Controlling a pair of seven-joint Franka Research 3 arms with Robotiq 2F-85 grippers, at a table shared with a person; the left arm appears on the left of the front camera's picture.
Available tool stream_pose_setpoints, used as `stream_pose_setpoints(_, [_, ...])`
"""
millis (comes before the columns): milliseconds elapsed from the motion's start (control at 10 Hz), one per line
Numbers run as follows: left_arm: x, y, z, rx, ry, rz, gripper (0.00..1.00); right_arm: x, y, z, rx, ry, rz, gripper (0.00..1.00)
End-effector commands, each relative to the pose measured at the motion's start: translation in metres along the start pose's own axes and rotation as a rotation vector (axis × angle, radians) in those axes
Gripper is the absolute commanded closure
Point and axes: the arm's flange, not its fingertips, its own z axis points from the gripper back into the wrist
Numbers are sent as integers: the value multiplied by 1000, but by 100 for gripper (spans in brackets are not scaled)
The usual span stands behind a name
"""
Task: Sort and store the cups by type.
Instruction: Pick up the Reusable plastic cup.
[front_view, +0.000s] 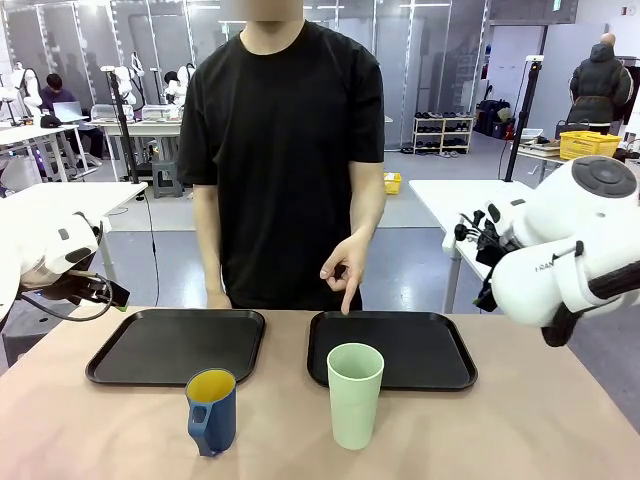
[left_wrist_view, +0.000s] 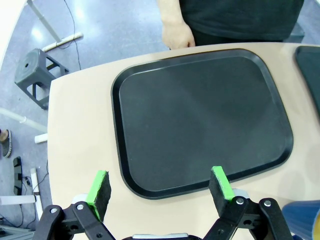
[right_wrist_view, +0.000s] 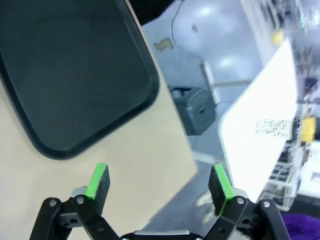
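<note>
The tall pale mint-green tumbler (front_view: 355, 394) stands upright on the table just in front of the right black tray (front_view: 390, 347). Left of it the dark blue mug (front_view: 211, 410) with a yellow inside stands before the left black tray (front_view: 178, 344); its blue edge (left_wrist_view: 303, 220) peeks in at the lower right of the left wrist view. My left gripper (left_wrist_view: 161, 189) hangs open above the near edge of the left tray (left_wrist_view: 200, 120). My right gripper (right_wrist_view: 159, 182) is open over the table edge beside the right tray (right_wrist_view: 75, 75).
A person in black stands at the far side, one finger (front_view: 347, 297) pointing down at the right tray, the other hand (left_wrist_view: 177, 35) by the left tray. A grey stool (left_wrist_view: 37, 77) stands left of the table. Bare table lies in front of the cups.
</note>
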Motion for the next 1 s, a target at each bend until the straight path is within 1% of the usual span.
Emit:
stream_pose_setpoints(0, [0,1,0,1,-1,4,0,-22,-16,-8,23,-92,185,0])
stream_pose_setpoints(100, [0,1,0,1,-1,4,0,-26,-19,-7,123,-163,228,0])
stream_pose_setpoints(300, [0,1,0,1,-1,4,0,-32,-19,-4,256,-209,310,0])
stream_pose_setpoints(400, [0,1,0,1,-1,4,0,-33,-20,-5,297,-217,300,0])
stream_pose_setpoints(500, [0,1,0,1,-1,4,0,-34,-20,-8,289,-150,325,0])
stream_pose_setpoints(600, [0,1,0,1,-1,4,0,-33,-19,-10,304,-107,317,0])
stream_pose_setpoints(700, [0,1,0,1,-1,4,0,-33,-18,-12,314,-94,324,0])
stream_pose_setpoints(800, [0,1,0,1,-1,4,0,-35,-7,5,300,-186,294,0])
stream_pose_setpoints(900, [0,1,0,1,-1,4,0,-35,-7,5,300,-186,294,0])
